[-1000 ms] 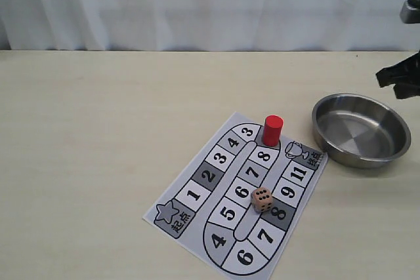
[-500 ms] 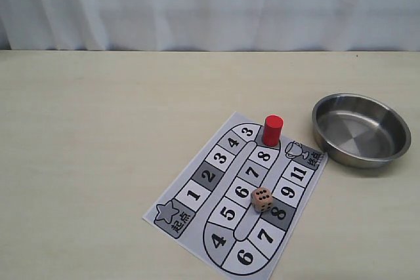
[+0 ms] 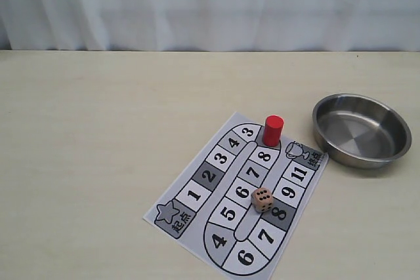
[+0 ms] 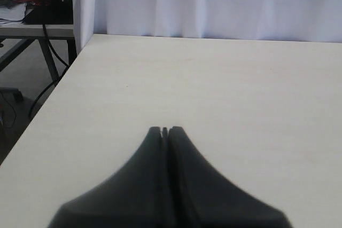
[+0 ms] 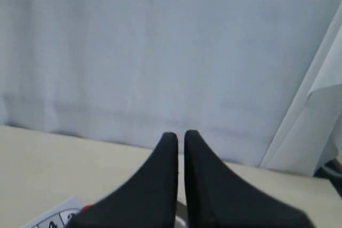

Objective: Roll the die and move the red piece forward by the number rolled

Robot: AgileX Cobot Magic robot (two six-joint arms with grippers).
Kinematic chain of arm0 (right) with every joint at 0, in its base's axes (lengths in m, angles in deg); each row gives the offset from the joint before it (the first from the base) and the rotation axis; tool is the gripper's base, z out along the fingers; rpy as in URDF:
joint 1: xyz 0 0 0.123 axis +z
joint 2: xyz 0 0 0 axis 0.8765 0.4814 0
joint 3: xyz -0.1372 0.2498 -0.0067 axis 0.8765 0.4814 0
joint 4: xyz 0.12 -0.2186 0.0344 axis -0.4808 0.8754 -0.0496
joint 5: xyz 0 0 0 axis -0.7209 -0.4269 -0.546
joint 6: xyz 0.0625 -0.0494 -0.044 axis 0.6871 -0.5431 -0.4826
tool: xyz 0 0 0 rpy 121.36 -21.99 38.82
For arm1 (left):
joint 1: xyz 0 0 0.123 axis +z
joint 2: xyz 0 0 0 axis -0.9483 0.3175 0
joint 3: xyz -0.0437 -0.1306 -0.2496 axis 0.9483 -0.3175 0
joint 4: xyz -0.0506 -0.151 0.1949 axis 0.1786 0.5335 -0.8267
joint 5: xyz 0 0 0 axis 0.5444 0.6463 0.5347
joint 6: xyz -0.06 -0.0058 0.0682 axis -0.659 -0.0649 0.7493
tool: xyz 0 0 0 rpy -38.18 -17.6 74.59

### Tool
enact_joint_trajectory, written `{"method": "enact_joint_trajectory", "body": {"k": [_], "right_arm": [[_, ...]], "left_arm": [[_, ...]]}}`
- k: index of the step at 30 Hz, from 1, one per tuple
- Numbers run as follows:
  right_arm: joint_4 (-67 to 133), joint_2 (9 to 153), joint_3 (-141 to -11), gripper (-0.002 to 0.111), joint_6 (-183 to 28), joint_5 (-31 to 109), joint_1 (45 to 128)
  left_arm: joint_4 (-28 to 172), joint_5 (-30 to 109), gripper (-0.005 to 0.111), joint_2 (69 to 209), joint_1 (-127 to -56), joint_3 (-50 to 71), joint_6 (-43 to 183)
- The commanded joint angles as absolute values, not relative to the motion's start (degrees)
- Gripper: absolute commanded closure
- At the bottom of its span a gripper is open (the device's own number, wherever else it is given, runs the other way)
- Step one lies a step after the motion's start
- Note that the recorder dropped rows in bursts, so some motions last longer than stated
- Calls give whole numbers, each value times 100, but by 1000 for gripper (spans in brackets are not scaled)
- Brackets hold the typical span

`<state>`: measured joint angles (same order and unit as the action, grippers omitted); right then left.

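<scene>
**Item: board-game roll, left arm parked, right arm moving.**

- **Die**: at rest on the printed board, among squares 6, 8 and 9. The top face shows six pips.
- **Red piece**: upright at the far bend of the track, beside squares 3 and 8, well apart from the die.
- **Steel bowl**: on the desk just beside the board, holding nothing.
- **Left pincer**: pressed together and pinching nothing. It hangs over bare desk near the desk's corner and is out of the exterior view.
- **Right pincer**: all but pressed together, with only a thin slit between the fingers, and holding nothing. It points at the curtain above the desk's edge and is also out of the exterior view.
- **Step in hand (judged):** the die looks thrown and settled. Whether the piece has been advanced yet cannot be told from how things lie.
- **Next move calls for (judged):** depends on that. If the piece has been advanced, nothing more than the right arm coming to rest. If not, spreading one pincer around the red piece, lifting it straight up and setting it down upright on the counted square, without nudging the die or shifting the board.
</scene>
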<state>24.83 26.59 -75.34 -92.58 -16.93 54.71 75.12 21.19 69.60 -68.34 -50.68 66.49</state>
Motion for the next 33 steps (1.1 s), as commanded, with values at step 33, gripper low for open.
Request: {"method": "enact_joint_trajectory", "body": {"k": [33], "right_arm": [[2547, 913, -7555, 104, -9106, -1953, 6207]], "left_arm": [[7407, 2178, 107, 6957, -6881, -5034, 6650]]}}
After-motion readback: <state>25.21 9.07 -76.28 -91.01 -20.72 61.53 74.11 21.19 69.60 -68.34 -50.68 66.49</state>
